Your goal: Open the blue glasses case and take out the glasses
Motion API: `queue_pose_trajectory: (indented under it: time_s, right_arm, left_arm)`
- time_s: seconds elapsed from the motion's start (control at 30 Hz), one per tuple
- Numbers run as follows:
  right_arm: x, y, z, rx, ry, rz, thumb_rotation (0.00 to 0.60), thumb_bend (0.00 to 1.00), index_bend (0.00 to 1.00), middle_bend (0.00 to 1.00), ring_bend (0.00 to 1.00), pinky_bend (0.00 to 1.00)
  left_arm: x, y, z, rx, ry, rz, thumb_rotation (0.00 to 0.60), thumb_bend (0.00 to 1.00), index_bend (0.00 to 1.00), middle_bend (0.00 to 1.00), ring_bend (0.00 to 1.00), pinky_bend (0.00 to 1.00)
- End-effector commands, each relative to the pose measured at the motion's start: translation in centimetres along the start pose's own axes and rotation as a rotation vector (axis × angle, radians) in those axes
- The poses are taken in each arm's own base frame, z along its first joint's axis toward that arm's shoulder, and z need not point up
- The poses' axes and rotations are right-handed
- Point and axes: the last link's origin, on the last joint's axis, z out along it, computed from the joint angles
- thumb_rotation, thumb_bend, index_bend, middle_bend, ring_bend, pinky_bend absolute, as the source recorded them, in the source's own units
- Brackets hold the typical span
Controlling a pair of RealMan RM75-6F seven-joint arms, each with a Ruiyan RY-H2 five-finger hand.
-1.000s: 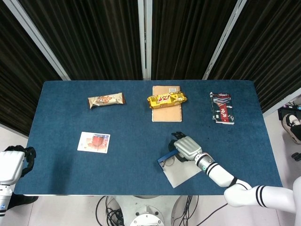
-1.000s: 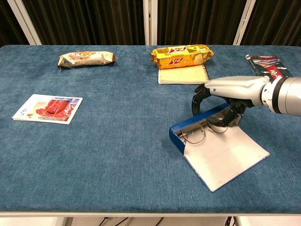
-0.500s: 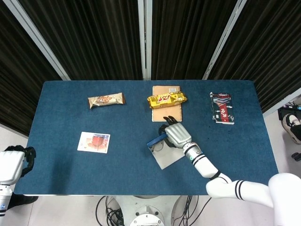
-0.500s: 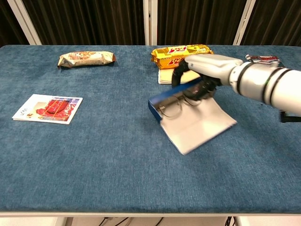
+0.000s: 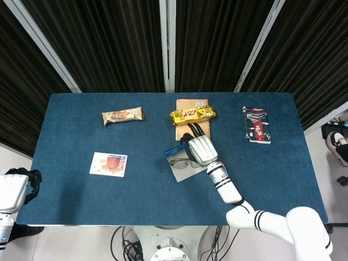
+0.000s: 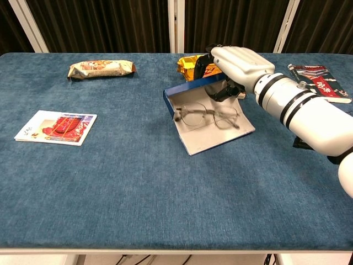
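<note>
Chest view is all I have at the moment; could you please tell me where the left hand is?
Observer: The left hand is off the table, beyond its near left corner. I see nothing in it.
Operator: Thank you. What lies behind the right hand, where my view is blocked?
Observer: A spiral notebook lies under the yellow snack pack. From above, the fingers of the right hand overlap its near edge.
Operator: Is the case clear of that notebook?
Observer: The blue glasses case lies just in front of the notebook's near left corner. I cannot tell whether they touch.
</note>
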Motion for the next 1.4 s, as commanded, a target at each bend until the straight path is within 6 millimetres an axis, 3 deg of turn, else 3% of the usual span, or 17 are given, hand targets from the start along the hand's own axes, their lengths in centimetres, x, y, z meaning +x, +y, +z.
queue_pose_trajectory:
  time_s: [0.03,0.17,0.23,0.3,0.37,0.43,0.6,0.73,0.83,1.4]
  right_arm:
    - [-0.5,0.2,0.2,-0.014,-0.043,0.01,0.6,0.48,0.7,0.32,0.0,0.0]
    - [-0.9,0.2,1.2,-0.035,-0.104,-0.027,0.6,0.46,0.65,0.3,0.0,0.0]
    - [-1.0,0.0,1.7,-0.041,-0.143,-0.037,0.6,0.43,0.5,0.25,0.0,0.0]
    - [-0.8,-0.2,1.8,-0.035,-0.177,-0.051,0.6,0.37,0.22,0.18,0.0,0.0]
    - [-0.3,-0.3,1.6,-0.03,-0.187,-0.054,0.6,0.33,0.05,0.13,0.0,0.0]
    - [0.6,-0.6,0.9,-0.021,-0.182,-0.028,0.6,0.3,0.0,0.11,0.0,0.0]
    - [2.2,-0.8,-2.6,0.018,-0.177,0.097,0.6,0.3,0.03,0.14,0.0,0.0]
    - [1.9,-0.3,-5.5,0.046,-0.234,0.11,0.6,0.33,0.2,0.2,0.0,0.0]
    - [1.1,0.2,-6.9,0.046,-0.286,0.09,0.6,0.33,0.22,0.21,0.0,0.0]
    - [-1.2,0.8,-6.1,0.021,-0.339,0.054,0.6,0.38,0.44,0.22,0.0,0.0]
  left_arm:
    - [0.0,0.0,0.0,0.0,0.0,0.0,0.6,0.58,0.67,0.63,0.45,0.45]
    - [0.0,0.0,0.0,0.001,0.001,0.001,0.6,0.58,0.67,0.63,0.45,0.45]
    - [0.0,0.0,0.0,0.002,0.001,0.002,0.6,0.58,0.67,0.63,0.45,0.45]
    - [0.0,0.0,0.0,0.003,0.001,0.001,0.6,0.58,0.67,0.63,0.45,0.45]
    - [0.0,0.0,0.0,0.003,0.001,0.0,0.6,0.58,0.67,0.63,0.45,0.45]
    - [0.0,0.0,0.0,0.002,0.0,-0.001,0.6,0.58,0.67,0.63,0.45,0.45]
    - [0.0,0.0,0.0,0.0,0.0,-0.002,0.6,0.58,0.67,0.63,0.45,0.45]
    - [0.0,0.0,0.0,0.0,0.0,0.001,0.6,0.58,0.67,0.63,0.45,0.45]
    - [0.0,0.0,0.0,0.0,0.001,0.002,0.6,0.58,0.67,0.63,0.45,0.45]
    - [0.0,0.0,0.0,0.002,0.0,0.0,0.6,0.58,0.67,0.63,0.45,0.45]
